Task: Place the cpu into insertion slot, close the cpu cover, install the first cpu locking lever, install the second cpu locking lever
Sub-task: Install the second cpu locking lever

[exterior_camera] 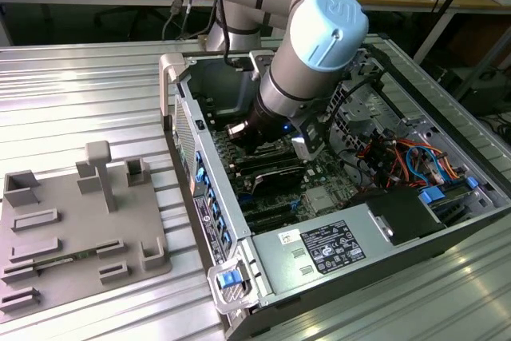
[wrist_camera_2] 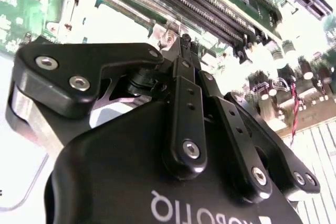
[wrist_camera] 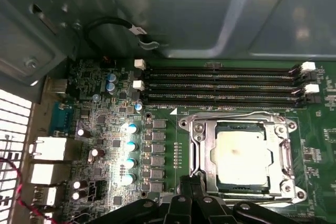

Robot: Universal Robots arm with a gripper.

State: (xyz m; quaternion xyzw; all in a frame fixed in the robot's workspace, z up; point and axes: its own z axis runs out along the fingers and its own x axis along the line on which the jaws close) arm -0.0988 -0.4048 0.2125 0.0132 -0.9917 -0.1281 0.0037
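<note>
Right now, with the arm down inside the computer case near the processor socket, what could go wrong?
The end effector hangs at the edge of the socket, where the chip sits under the metal frame. A small sideways slip could scrape the frame or catch its rim. The memory slots and upright capacitors stand close by and could be knocked. In the exterior view, the arm passes near the case wall, so a wide swing might strike it.

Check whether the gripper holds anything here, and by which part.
Nothing is held. The fingers are shut together, empty, at the edge of the cpu cover, which lies closed over the cpu.
</note>
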